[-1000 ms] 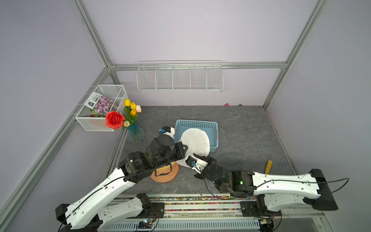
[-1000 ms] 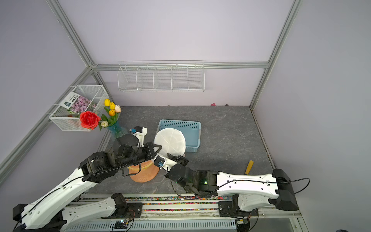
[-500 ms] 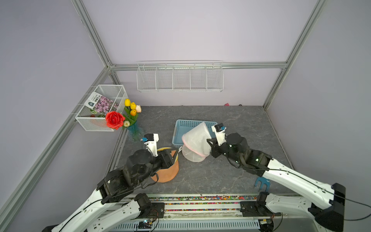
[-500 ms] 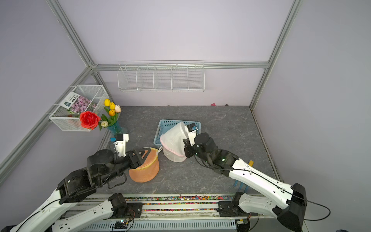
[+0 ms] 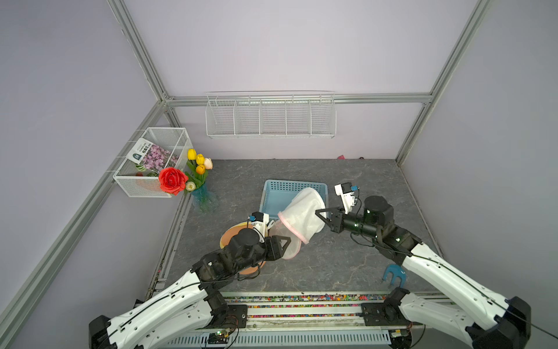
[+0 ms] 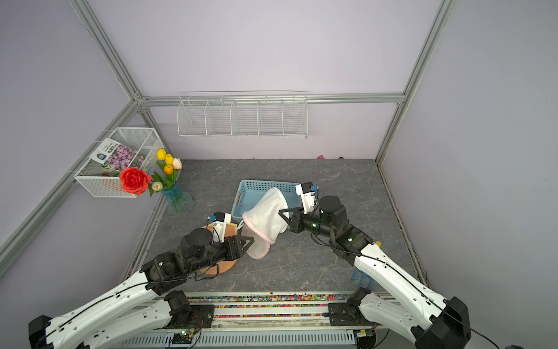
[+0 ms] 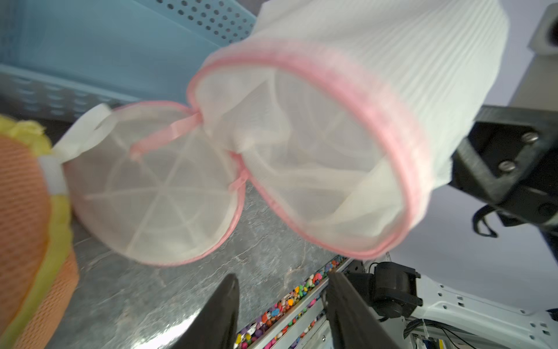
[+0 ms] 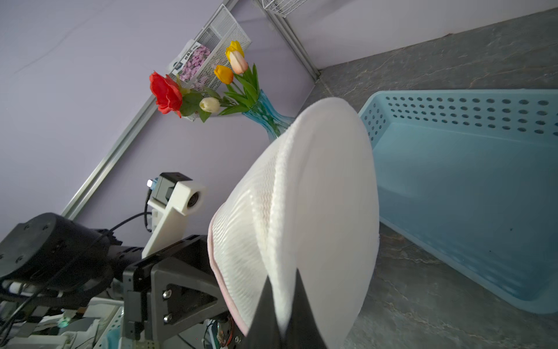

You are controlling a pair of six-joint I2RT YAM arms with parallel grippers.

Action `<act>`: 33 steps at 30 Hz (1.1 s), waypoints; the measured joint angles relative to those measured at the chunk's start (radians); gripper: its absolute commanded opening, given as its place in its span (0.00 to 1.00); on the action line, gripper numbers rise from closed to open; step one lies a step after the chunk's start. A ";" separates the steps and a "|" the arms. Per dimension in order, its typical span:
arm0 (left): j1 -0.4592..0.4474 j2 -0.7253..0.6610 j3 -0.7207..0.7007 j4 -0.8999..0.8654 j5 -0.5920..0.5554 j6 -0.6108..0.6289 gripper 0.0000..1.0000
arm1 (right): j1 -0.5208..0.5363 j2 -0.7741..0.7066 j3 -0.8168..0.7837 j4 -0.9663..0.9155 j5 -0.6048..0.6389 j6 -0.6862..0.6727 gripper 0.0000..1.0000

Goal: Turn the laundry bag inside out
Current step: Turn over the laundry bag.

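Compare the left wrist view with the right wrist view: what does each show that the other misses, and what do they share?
Only the left wrist view: the inside of the laundry bag through its pink-rimmed mouth, its round flap, an orange mesh item, and that the left gripper is open and empty. Only the right wrist view: the vase of flowers and the right gripper shut on the bag's white fabric. Both: the bag and the blue basket.

Dark printed characters are seen on the white header of a flower packet (image 5: 144,152), above its picture of purple blossoms, in the wire basket (image 5: 142,187) on the side wall. In every view they are too small and blurred to be read. Nothing else legible is shown.
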 measured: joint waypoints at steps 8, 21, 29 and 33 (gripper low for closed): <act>0.000 0.039 0.024 0.151 -0.005 0.003 0.55 | -0.067 -0.079 -0.144 0.190 -0.131 0.117 0.00; 0.000 0.083 -0.031 0.333 0.023 -0.013 0.53 | -0.068 -0.140 -0.280 0.427 -0.164 0.249 0.00; 0.000 0.130 -0.050 0.451 0.085 -0.047 0.50 | -0.068 -0.151 -0.316 0.500 -0.157 0.296 0.00; 0.000 0.167 -0.085 0.480 0.092 -0.068 0.54 | -0.068 -0.151 -0.327 0.576 -0.156 0.336 0.00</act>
